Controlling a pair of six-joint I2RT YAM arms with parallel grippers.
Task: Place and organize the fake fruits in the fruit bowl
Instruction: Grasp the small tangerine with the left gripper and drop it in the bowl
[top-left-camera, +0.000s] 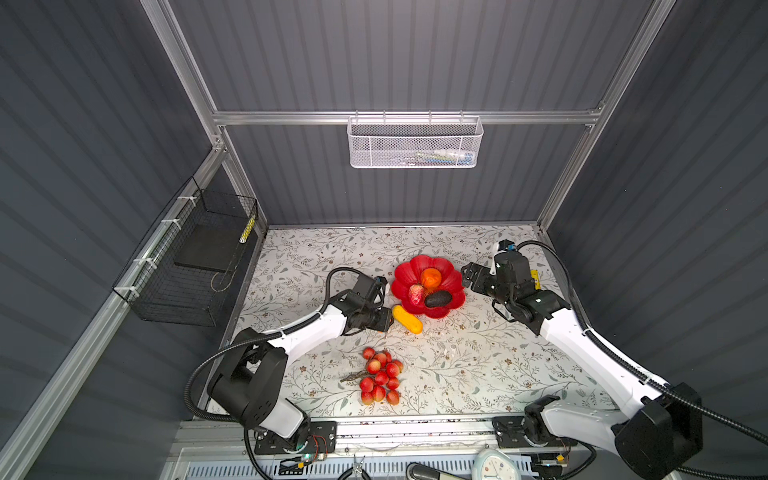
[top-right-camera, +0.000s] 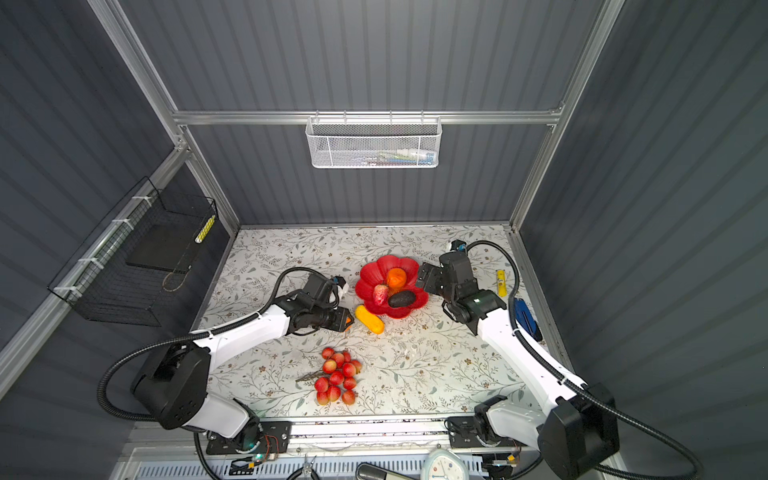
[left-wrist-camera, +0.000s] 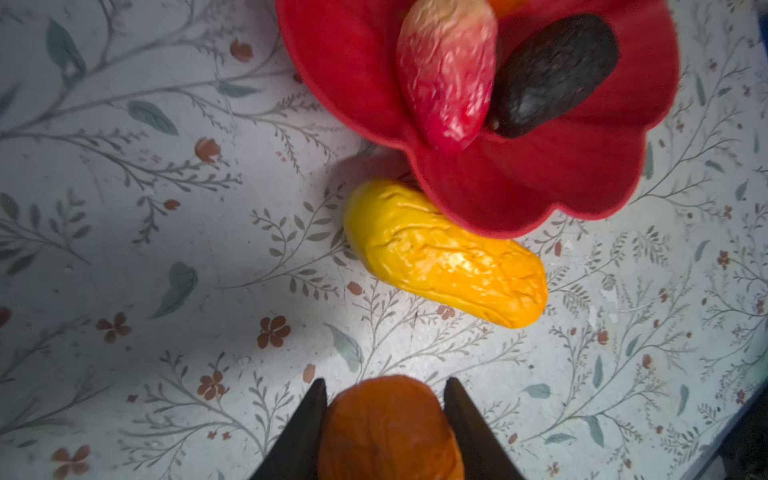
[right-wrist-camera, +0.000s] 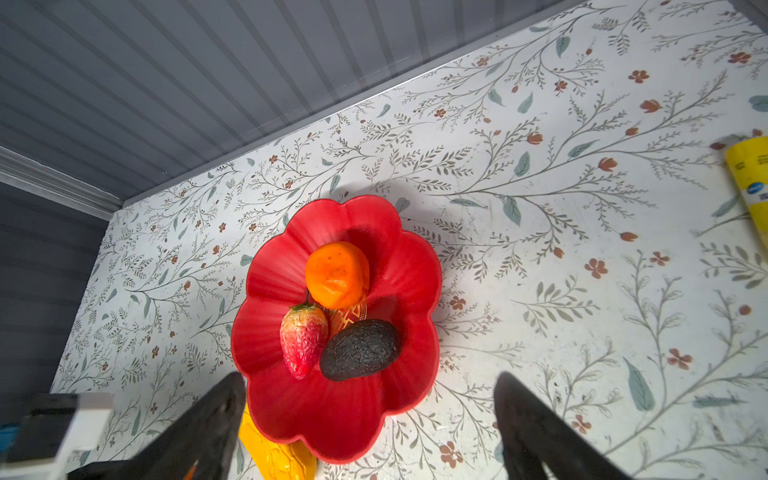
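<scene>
The left gripper grips the small orange near the tabletop's middle, just beside the fruit bowl — seemingly the pick-up step. Next it must lift over the scalloped rim. The right gripper stands wide, empty — beside the bowl.

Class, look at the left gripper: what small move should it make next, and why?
Probably lift the small orange and carry it toward the fruit bowl: the left gripper already clasps both its sides, and bare space remains in the bowl.
</scene>
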